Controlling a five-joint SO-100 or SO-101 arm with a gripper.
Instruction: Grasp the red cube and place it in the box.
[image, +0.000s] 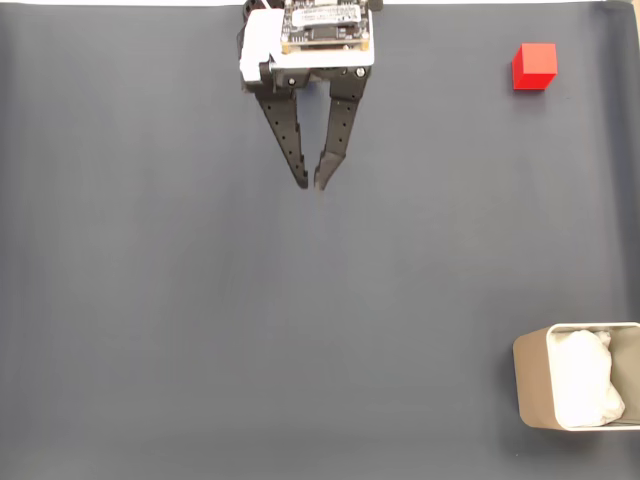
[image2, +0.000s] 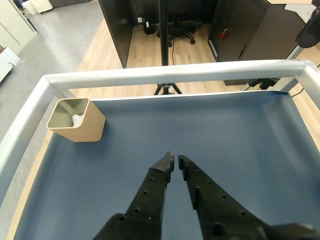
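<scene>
The red cube (image: 534, 66) lies at the top right of the fixed view on the dark mat. At the bottom right stands the beige box (image: 533, 388) with white wrinkly lining; the wrist view has the box (image2: 80, 126) at the far left, by the metal rail. My gripper (image: 311, 184) reaches down from the top centre of the fixed view, far left of the cube. Its black fingertips almost touch, with only a thin gap and nothing between them. In the wrist view the gripper (image2: 175, 161) points across bare mat.
A dark blue-grey mat (image: 200, 330) covers the table. In the wrist view a metal rail (image2: 170, 74) borders the far and left edges, with an office floor, a tripod and dark cabinets beyond it.
</scene>
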